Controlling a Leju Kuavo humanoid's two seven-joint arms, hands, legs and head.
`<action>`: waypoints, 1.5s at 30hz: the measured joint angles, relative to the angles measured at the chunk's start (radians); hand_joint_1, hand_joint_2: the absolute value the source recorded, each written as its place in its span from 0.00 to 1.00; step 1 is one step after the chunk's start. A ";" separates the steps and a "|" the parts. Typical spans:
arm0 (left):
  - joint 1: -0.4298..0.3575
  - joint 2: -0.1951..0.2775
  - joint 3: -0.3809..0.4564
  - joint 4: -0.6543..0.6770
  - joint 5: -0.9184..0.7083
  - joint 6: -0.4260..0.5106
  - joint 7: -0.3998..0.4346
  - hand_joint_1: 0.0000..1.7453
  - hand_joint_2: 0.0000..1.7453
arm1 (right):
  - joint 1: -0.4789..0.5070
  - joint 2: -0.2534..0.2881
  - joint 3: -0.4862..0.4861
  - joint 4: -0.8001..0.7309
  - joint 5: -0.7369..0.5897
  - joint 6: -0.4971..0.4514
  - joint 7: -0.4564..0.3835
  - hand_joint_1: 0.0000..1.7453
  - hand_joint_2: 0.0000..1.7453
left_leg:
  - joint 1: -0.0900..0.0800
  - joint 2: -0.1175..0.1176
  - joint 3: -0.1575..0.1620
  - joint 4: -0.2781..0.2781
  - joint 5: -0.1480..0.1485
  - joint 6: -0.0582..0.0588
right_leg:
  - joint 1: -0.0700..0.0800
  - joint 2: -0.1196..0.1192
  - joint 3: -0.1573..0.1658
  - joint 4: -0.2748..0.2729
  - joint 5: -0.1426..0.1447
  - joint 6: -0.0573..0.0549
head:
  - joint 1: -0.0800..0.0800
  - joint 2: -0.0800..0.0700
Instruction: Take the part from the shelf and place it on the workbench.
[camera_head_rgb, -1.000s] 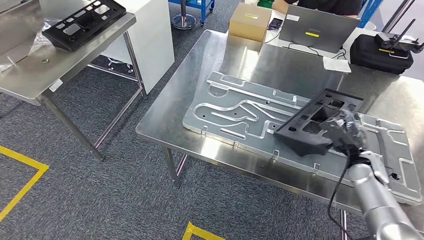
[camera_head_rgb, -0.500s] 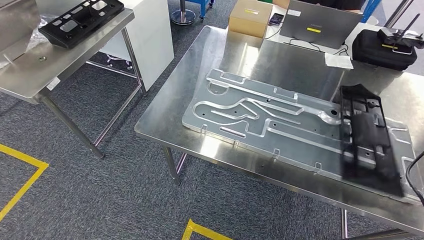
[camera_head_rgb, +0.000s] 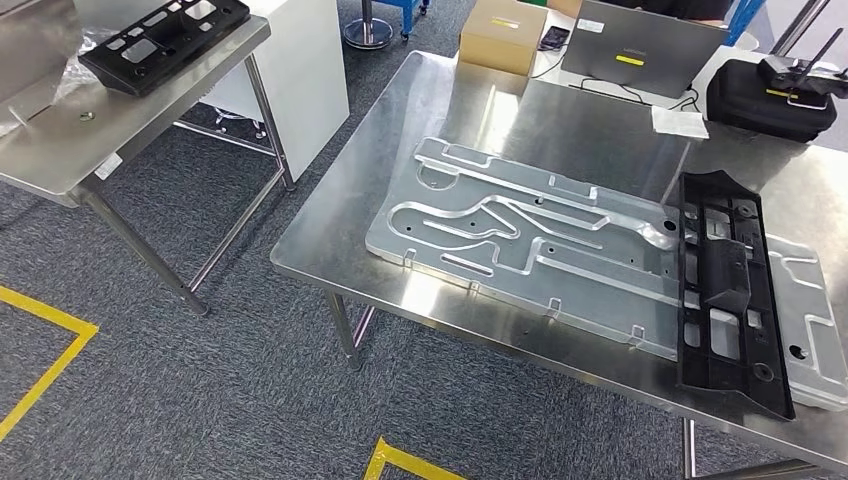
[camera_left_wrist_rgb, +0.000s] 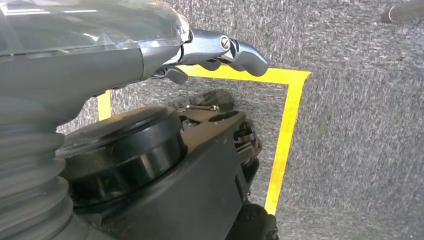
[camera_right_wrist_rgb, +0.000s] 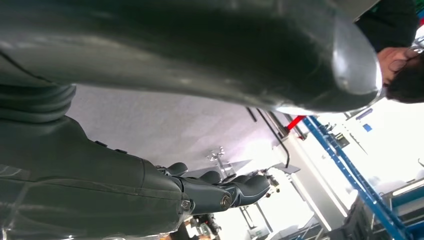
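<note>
Black part flat on metal plate, clear of both hands; left hand and right hand empty, fingers loosely apart.

Left hand: grey ribbed cover, clear film wrap, silver-grey fingers joined by a visible screw

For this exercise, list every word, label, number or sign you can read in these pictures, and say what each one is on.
No text can be read in these pictures.
Yellow label on the laptop: too small to read.
Yellow label on the cardboard box: too blurred to read.
Yellow label on the black case: unreadable.
Slip of white paper on the workbench: print too small.
</note>
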 joint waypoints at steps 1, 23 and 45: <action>0.000 -0.001 0.000 0.000 -0.001 0.001 0.000 0.00 1.00 | 0.036 -0.006 -0.022 -0.005 -0.007 -0.005 -0.010 0.00 0.00 | 0.000 0.000 0.000 0.000 0.000 0.000 | 0.000 0.000 0.000 0.000 0.000 0.000 | 0.000 0.000; 0.008 -0.005 0.067 0.000 0.036 0.043 -0.019 0.00 0.00 | 0.747 0.446 -0.270 -0.627 0.205 -0.126 -0.315 0.00 0.00 | 0.009 0.003 0.009 -0.002 -0.007 -0.008 | 0.009 0.002 0.005 0.001 -0.009 -0.008 | 0.000 0.000; 0.014 0.006 0.097 0.000 -0.014 0.044 -0.006 0.00 0.00 | 0.936 0.882 0.331 -0.444 0.366 -0.440 -0.359 0.00 0.00 | -0.031 0.014 -0.009 -0.014 0.024 0.030 | 0.043 0.010 -0.023 0.159 -0.104 -0.062 | 0.000 0.000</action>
